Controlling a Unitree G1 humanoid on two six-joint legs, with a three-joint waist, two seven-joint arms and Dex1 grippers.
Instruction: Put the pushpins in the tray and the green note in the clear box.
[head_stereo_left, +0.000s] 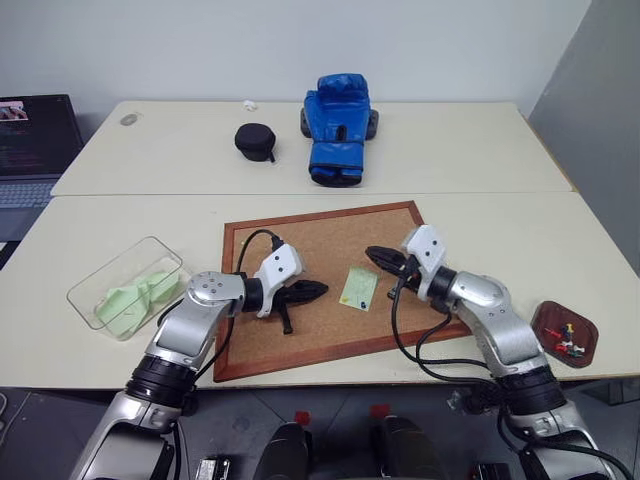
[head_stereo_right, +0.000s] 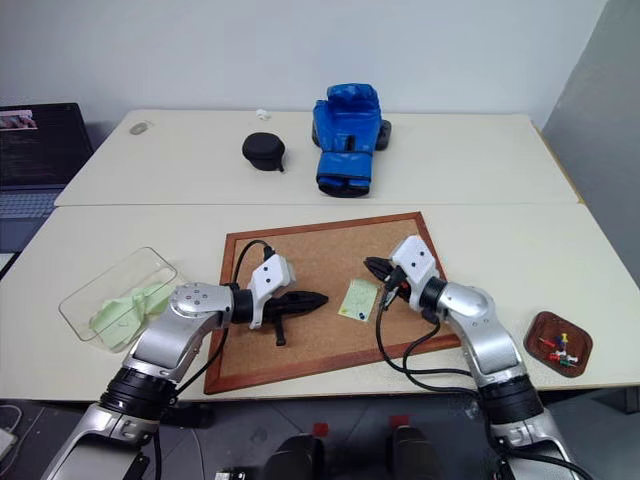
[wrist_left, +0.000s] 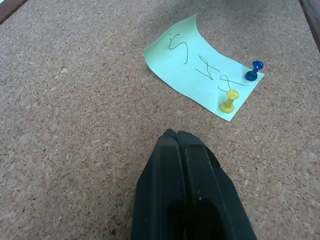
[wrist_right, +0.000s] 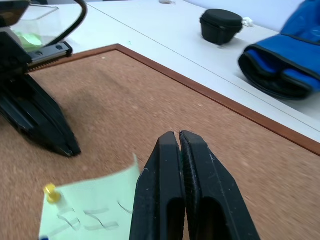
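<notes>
The pale-green paper note (wrist_left: 200, 70) lies mid-corkboard (head_stereo_left: 300, 345), held by a yellow pushpin (wrist_left: 228, 101) and a blue pushpin (wrist_left: 254, 70). Both the left tool (head_stereo_left: 318, 291) and the right tool (head_stereo_left: 373, 254) are closed and empty. Risk: tugging the pinned note could tear it; tiny pins may slip before reaching the reddish-brown tray (head_stereo_left: 548, 320) at the surface's right front edge.

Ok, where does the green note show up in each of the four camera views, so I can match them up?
Left eye view: the green note lies on the corkboard, between the two grippers.
Right eye view: same spot, right of the board's middle.
Left wrist view: ahead of the shut fingers, pinned by a yellow pushpin and a blue pushpin.
Right wrist view: just beside the shut fingers.
Shared landmark: the yellow pushpin on the note.
</notes>
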